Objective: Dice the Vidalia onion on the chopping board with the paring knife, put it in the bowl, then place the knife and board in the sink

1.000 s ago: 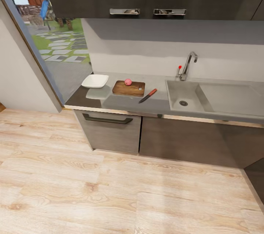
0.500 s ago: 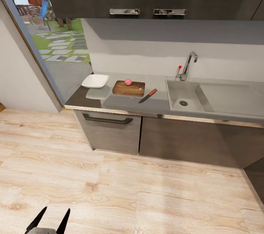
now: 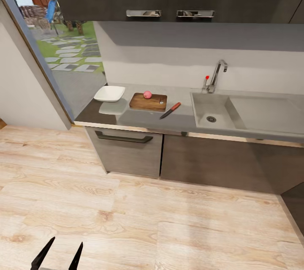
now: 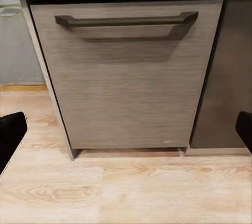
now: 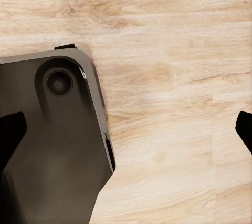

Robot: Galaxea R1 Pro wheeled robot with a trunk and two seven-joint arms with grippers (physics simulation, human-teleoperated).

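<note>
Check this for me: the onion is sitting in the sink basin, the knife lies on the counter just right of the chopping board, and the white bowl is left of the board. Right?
Not quite. In the head view the onion sits on the chopping board, not in the sink. The knife does lie right of the board, and the white bowl is to its left.

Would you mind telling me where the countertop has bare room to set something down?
Bare countertop lies between the knife and the sink, and along the front edge below the board. The drainboard is bare too. The left end is crowded: bowl, then the board carrying the onion.
</note>
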